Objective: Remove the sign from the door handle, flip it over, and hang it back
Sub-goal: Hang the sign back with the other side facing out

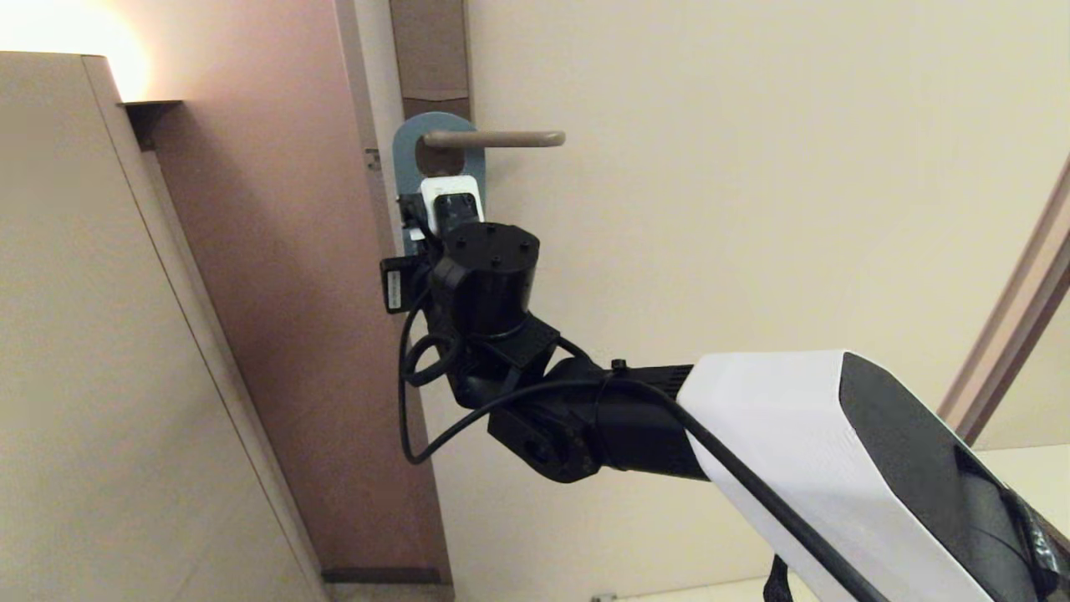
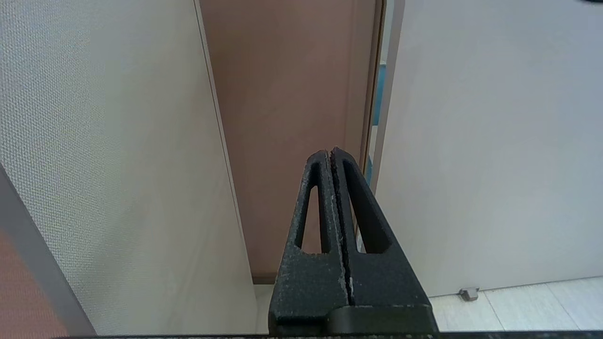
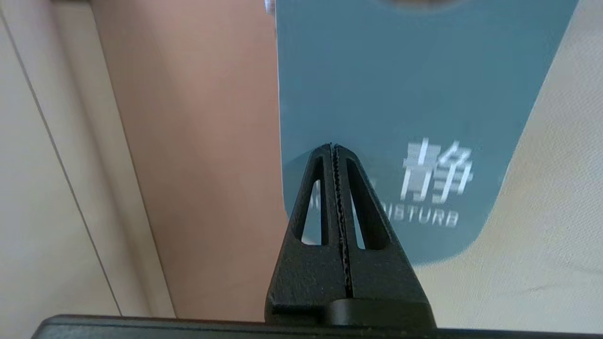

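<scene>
Your view takes in a cream door (image 1: 752,209), brown frame (image 1: 276,334), pale tiled floor (image 2: 518,306), blue sign (image 1: 405,150) hung on door handle (image 1: 493,139), right gripper (image 3: 332,146) pressed together before its white lettering, seen only from that wrist, left gripper (image 2: 330,151) pressed together, parked low.

The sign (image 1: 407,146), a flat card with a rounded top, hangs by its hole on the door handle (image 1: 493,139), blue side outward with white characters and the letters "ISTURB" near its rounded lower end. The door handle is a slim beige-grey lever, lying level on a tall brown backplate.
</scene>
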You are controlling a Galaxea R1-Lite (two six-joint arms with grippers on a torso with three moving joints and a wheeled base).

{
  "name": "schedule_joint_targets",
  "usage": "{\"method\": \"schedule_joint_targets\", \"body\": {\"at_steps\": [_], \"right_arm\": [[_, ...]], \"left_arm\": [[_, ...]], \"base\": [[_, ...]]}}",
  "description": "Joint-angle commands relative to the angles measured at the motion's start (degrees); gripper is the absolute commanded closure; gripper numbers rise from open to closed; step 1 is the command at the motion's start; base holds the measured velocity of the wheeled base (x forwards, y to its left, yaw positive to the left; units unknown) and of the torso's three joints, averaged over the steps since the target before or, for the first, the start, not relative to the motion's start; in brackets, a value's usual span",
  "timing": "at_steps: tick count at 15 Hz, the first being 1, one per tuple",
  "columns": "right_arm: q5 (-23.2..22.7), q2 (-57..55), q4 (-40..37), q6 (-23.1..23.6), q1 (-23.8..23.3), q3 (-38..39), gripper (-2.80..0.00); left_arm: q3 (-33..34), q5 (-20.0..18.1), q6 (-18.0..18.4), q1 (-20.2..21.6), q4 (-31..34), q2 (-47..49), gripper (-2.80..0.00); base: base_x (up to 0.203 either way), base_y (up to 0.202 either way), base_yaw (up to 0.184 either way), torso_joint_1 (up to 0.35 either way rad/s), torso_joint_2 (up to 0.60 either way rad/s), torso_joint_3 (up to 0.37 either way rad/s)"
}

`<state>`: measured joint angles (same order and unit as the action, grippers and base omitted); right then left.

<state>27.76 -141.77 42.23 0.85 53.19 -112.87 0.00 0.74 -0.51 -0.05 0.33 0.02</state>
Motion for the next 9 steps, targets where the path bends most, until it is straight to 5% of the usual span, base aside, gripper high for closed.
{"method": "schedule_joint_targets", "body": {"at_steps": [1, 9], "right_arm": [[0.1, -1.0, 0.3, 0.1, -0.5, 0.0, 0.00], [-1.7, 0.5, -1.6, 1.5, -2.7, 0.0, 0.00]], "left_arm": [[0.0, 0.0, 0.0, 0.0, 0.0, 0.0, 0.00], [0.0, 0.0, 0.0, 0.0, 0.0, 0.0, 0.00]], "base": [[0.000, 0.000, 0.000, 0.000, 0.00, 0.000], [0.000, 0.000, 0.000, 0.000, 0.00, 0.000]]}}
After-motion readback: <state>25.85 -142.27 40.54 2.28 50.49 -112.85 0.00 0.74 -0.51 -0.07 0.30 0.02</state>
